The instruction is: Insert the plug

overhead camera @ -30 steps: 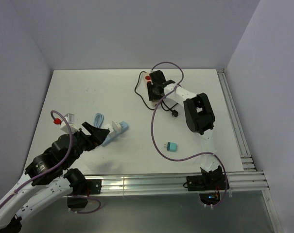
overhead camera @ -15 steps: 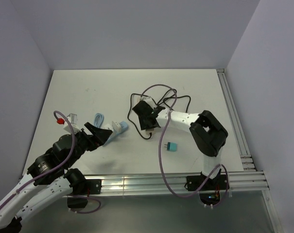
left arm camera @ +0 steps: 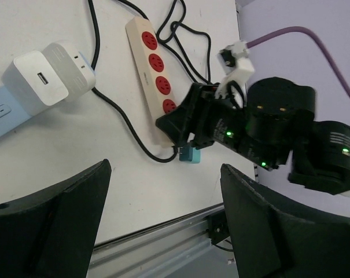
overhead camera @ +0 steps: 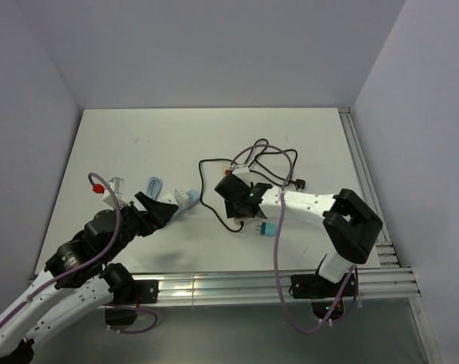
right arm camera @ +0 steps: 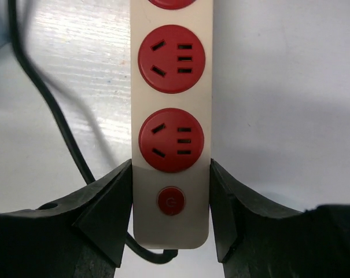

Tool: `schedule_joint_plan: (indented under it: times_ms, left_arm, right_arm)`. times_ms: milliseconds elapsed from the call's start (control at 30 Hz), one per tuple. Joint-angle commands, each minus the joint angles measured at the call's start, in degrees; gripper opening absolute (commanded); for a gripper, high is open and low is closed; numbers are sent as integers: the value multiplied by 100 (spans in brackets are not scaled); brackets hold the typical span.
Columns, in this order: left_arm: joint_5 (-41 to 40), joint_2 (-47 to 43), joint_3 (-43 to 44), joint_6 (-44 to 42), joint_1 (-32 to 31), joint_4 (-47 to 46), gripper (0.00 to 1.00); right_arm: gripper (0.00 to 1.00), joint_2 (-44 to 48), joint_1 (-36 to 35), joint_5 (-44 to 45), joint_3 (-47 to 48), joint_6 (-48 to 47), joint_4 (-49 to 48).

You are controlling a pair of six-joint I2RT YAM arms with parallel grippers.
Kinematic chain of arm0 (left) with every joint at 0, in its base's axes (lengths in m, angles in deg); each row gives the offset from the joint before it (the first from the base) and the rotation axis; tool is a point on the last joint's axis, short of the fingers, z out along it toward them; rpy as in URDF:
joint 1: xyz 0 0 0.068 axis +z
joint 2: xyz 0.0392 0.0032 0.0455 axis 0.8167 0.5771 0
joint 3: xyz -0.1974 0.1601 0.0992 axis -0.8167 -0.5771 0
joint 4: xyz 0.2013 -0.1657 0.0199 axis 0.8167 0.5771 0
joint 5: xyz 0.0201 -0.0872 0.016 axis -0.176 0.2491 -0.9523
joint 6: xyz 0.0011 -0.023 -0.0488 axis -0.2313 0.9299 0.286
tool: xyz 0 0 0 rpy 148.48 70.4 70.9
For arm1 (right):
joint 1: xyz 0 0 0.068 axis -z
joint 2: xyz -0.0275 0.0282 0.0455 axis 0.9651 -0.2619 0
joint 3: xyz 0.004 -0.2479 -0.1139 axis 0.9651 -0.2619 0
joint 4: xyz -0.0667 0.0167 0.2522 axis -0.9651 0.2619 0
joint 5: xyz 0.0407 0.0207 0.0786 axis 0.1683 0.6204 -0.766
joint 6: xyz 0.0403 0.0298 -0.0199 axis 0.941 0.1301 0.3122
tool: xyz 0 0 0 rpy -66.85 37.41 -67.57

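Note:
My right gripper [right arm camera: 170, 169] is shut on the switch end of a cream power strip [right arm camera: 171, 69] with red sockets, one finger on each long side. In the top view the right gripper [overhead camera: 240, 196] is at the table's middle front. A small teal plug [overhead camera: 268, 229] lies on the table just near-right of it, also seen in the left wrist view [left arm camera: 190, 155] beside the strip [left arm camera: 153, 75]. My left gripper [overhead camera: 157, 208] is open and empty, above the table to the left [left arm camera: 165, 168].
A white charger block [left arm camera: 44, 78] sits on a light blue device [left arm camera: 4, 113] by the left gripper. The strip's black cord [overhead camera: 267, 155] loops behind the right arm. An aluminium rail [overhead camera: 252, 282] runs along the near edge.
My right gripper has dragged the power strip from the far middle of the table toward the front, ending next to the teal plug. The left gripper has barely moved.

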Motion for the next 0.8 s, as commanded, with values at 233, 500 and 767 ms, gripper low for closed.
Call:
schedule_joint_plan:
  times_ms: [233,500,767]
  left_arm:
    - [253,64,-75,-205,11,-371,82]
    - [429,222,30,-249,11,-345,82]
    - [508,46,-40,-240,11,-345,82]
  right_arm:
    - [87,2144,-90,115,-948,532,316]
    - [81,1977,24,640,-1132,1410,1132]
    - [79,2135,68,509,-1757,1929,975]
